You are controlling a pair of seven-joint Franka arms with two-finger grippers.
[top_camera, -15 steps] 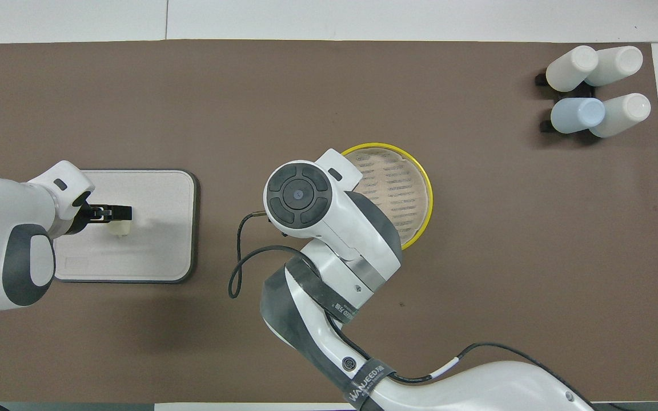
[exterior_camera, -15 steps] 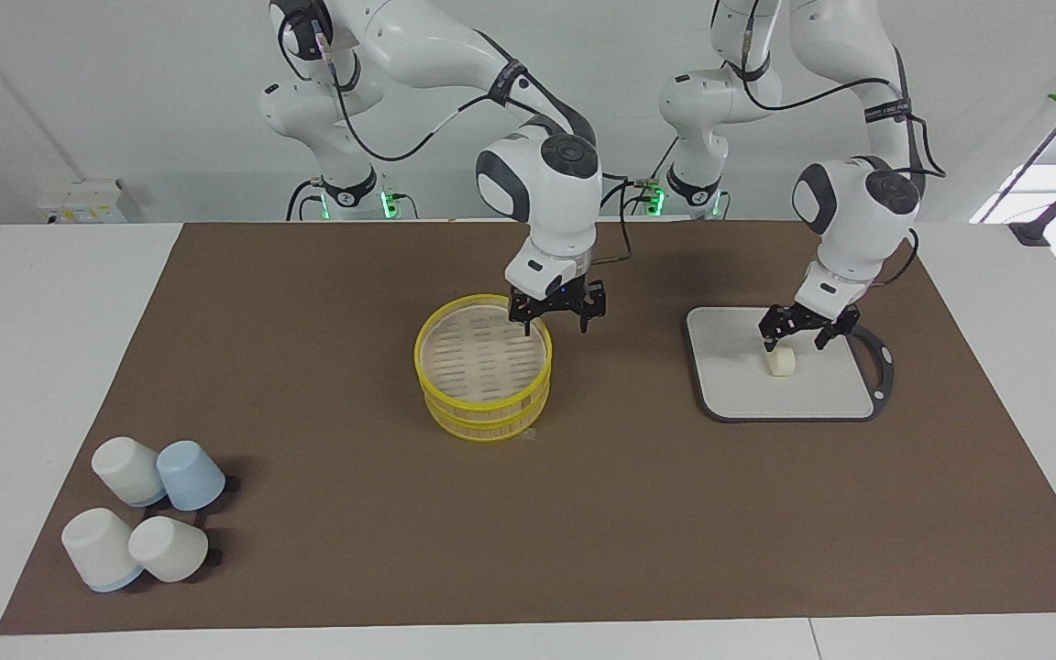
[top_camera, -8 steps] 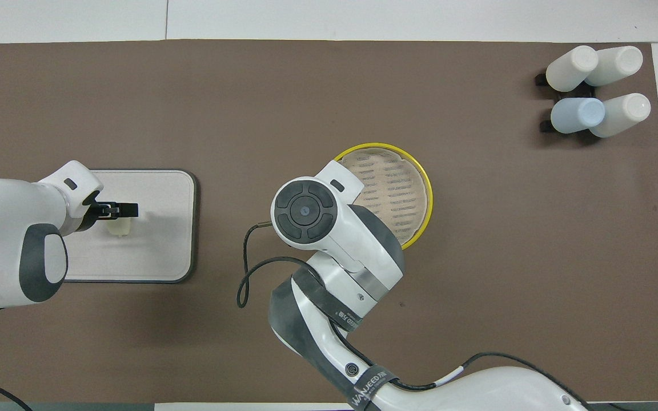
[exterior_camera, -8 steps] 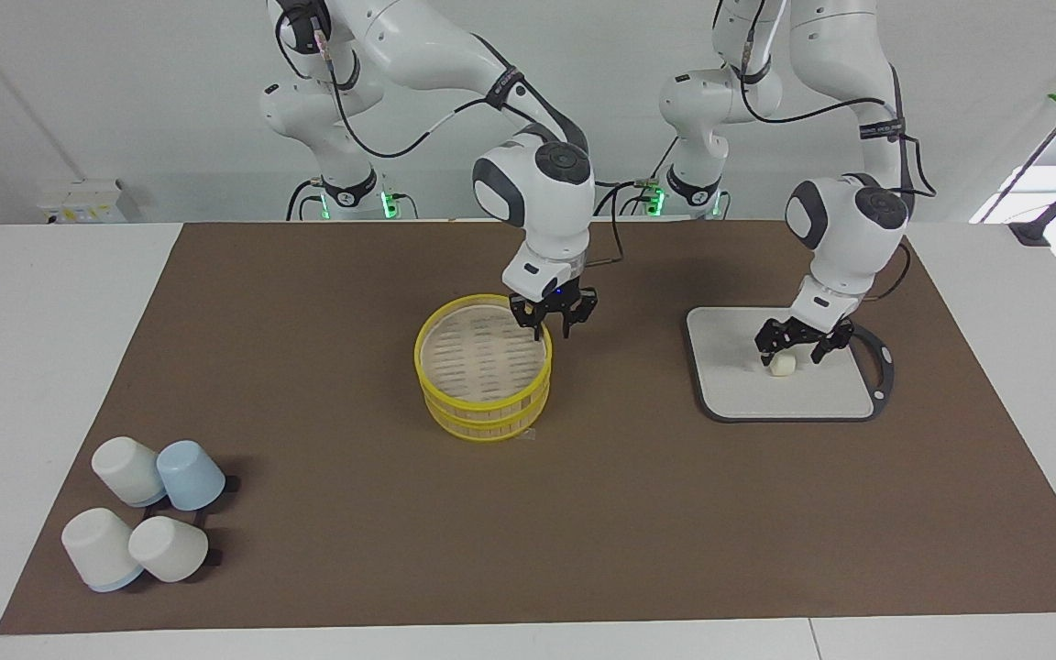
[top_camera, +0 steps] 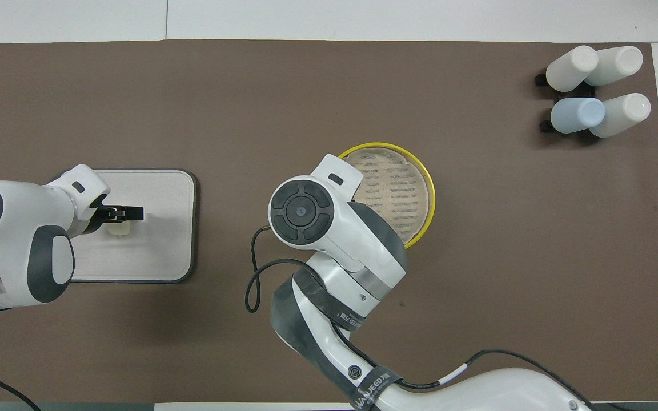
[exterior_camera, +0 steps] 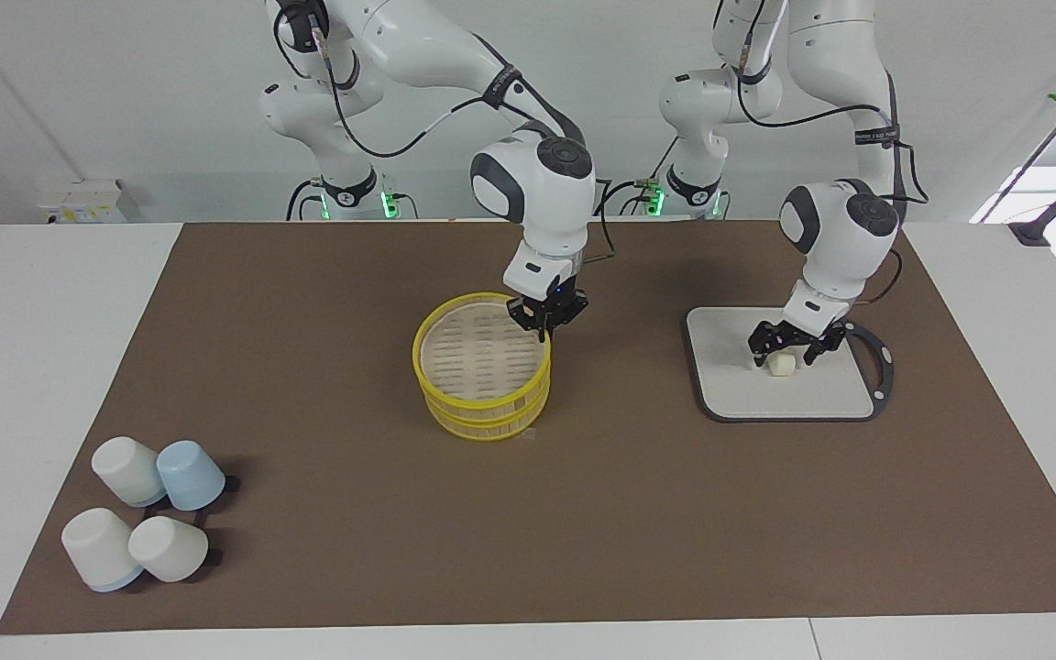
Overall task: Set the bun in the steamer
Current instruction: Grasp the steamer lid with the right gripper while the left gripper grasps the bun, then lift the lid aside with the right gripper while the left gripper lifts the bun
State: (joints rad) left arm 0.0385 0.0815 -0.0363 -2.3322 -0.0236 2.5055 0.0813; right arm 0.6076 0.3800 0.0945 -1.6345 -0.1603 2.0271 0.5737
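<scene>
On the grey board (exterior_camera: pixel 789 385) toward the left arm's end of the surface lies the bun (exterior_camera: pixel 780 364), between the spread fingers of the left pincer (exterior_camera: pixel 789 340), which has sunk lower. The steamer (exterior_camera: pixel 482 367) holds nothing; the right pincer (exterior_camera: pixel 546 316) has pressed together at its rim.

A brown mat (exterior_camera: pixel 583 513) covers a white table (exterior_camera: pixel 42 367) before a plain white wall (exterior_camera: pixel 125 92).
</scene>
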